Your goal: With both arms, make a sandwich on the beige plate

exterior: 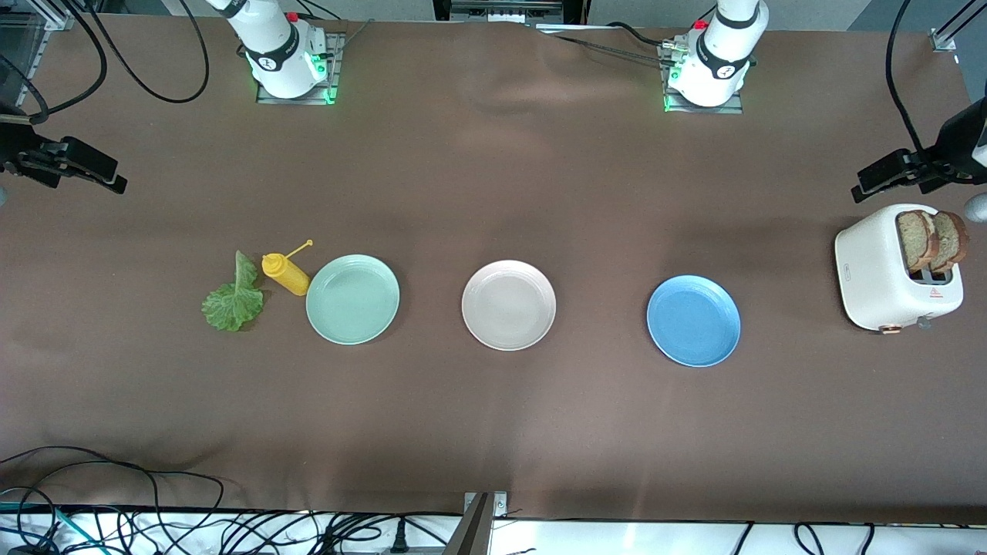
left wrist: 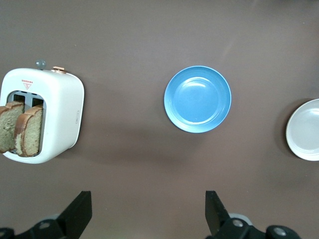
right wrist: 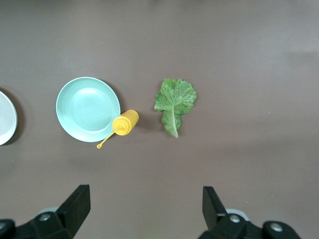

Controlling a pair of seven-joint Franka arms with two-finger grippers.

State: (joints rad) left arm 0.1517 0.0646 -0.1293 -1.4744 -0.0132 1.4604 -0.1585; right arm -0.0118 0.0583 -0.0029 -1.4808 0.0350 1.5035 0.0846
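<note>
- The brown table carries everything; both arm bases stand along its edge farthest from the front camera.
- The left arm rises from its base and leaves the frame; its forearm comes back in at the table's end, over the toaster. It waits.
- The right arm mirrors it, its forearm coming in at its own end of the table, also waiting.
- The left gripper hangs high over bare table near the toaster and blue plate, fingers spread wide, holding nothing.
- The right gripper hangs high over bare table near the lettuce, fingers spread wide, empty.
- The white toaster sits at the left arm's end of the table; it bears a small red warning triangle with print too small to read.
- Three plates lie in a row: the mint-green plate toward the right arm's end, the beige plate in the middle, the blue plate toward the left arm's end. All are bare.
- Two bread slices stand upright in the toaster's slots.
- The lettuce leaf lies flat on the table, beside the mustard bottle.
- The yellow mustard bottle stands upright just beside the mint-green plate's rim.
</note>
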